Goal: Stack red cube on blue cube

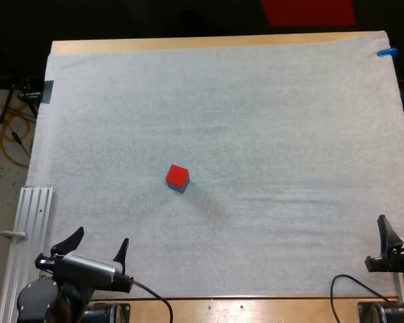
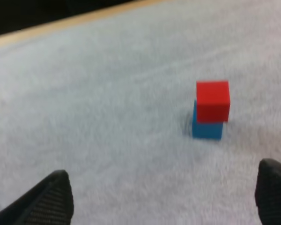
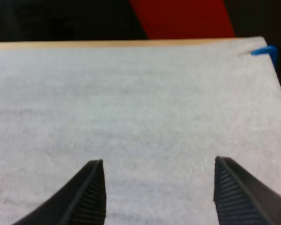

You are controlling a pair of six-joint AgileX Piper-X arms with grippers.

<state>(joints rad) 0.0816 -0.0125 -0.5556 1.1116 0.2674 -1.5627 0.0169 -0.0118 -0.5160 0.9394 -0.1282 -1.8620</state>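
Nearest the viewer, a strip of bare wooden tabletop (image 1: pixel 256 308) runs along the near edge, and a white mat (image 1: pixel 269 121) covers almost all the rest of it.

At the near left corner of the mat sits the left end effector (image 1: pixel 101 237). Its two black fingers stand wide apart, with nothing between them but mat. Just to its left, a ridged pale metal rail (image 1: pixel 31 229) lies along the mat's left edge.

At the near right corner is the right end effector (image 1: pixel 397 225). Its fingers are also spread apart and hold nothing; the right wrist view shows only bare mat ahead of them, out to the far edge.

Farther in, a little left of the mat's centre and well apart from both end effectors, is the red cube (image 1: pixel 177 175). It rests on top of the blue cube (image 1: pixel 182 188), forming a small stack of two. The left wrist view shows the stack from the side: the red cube sits flat but slightly off square, overhanging the blue one a little on one side. Nothing touches the stack.

Beyond it, open mat stretches to the far wooden edge of the tabletop.
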